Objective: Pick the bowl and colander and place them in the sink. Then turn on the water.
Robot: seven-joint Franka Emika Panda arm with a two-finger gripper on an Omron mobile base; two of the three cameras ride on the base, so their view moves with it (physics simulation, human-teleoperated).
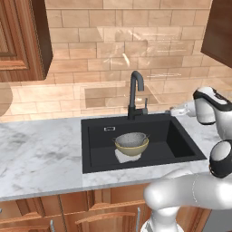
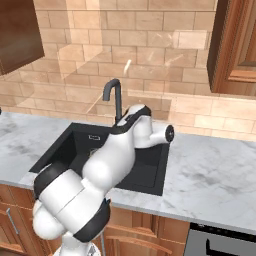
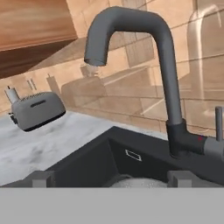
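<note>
the gripper (image 3: 111, 179) hangs spread wide and empty, facing the faucet (image 3: 168, 87). its lever (image 3: 218, 124), a thin stiff post beside the base, is likely the spot to push; smooth metal may slip. colander (image 1: 132, 138) sits nested in the bowl (image 1: 131, 147) inside the sink (image 1: 181, 142).

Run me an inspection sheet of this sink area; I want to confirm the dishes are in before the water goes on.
Surface: grey-veined marble counter.
Job's things: colander nested in the bowl, both inside the sink; faucet shows no water.
Clutter: toaster on the counter; white patch under the bowl.
Grippers: gripper open, facing the faucet, holding nothing.
Cables: nothing seen.
Surroundings: tan tile wall, wooden cabinets above and below.
</note>
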